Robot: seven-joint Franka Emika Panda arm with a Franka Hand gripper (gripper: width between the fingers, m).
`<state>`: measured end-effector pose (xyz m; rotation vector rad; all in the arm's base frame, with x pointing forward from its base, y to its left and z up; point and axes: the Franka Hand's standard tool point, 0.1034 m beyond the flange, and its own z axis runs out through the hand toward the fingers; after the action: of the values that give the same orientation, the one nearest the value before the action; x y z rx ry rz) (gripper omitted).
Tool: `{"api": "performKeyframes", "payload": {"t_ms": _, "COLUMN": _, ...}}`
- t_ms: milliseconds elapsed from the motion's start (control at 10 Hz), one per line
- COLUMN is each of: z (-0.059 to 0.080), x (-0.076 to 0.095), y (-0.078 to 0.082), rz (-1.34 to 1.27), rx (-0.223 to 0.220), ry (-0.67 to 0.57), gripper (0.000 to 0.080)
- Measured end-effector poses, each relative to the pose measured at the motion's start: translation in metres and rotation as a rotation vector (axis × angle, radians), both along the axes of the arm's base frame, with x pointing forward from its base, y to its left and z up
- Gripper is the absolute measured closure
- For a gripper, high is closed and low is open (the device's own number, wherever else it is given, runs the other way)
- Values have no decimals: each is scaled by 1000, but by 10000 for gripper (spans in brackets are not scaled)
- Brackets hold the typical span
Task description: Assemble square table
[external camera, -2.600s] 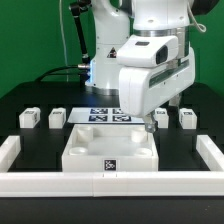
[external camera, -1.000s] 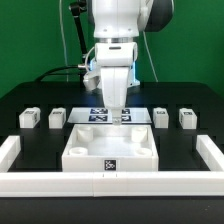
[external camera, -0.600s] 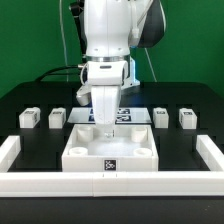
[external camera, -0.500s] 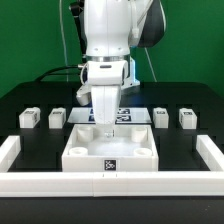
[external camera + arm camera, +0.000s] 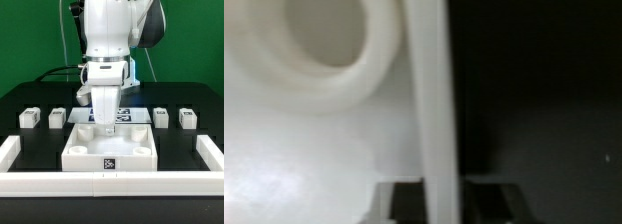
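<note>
Down at the back rim of the square slab (image 5: 110, 150), which lies on the black table (image 5: 30, 100) between two pairs of leg blocks (image 5: 57, 118), my gripper (image 5: 104, 124) straddles that thin rim, one finger each side, though I cannot tell whether it pinches.

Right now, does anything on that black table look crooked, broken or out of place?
Nothing stands out. The thick white square plastic slab lies parallel to the long low white border wall, the four small white leg blocks lie on their sides in a row, and the robot's gripper straddles the slab's far rim.
</note>
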<state>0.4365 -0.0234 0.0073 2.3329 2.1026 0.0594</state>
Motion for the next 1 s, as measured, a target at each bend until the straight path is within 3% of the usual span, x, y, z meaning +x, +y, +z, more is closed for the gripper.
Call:
{"api": "performKeyframes", "payload": {"t_ms": 100, "z": 0, "x": 0, "y": 0, "rz": 0, "rx": 0, "ry": 0, "gripper": 748}}
{"api": "performKeyframes", "payload": {"t_ms": 700, "z": 0, "x": 2, "y": 3, "rz": 10, "rx": 0, "ry": 0, "gripper": 748}}
{"api": "performKeyframes", "payload": {"t_ms": 1000, "z": 1, "x": 37, "y": 51, "rz": 70, "rx": 25, "ry": -22, "gripper": 747}}
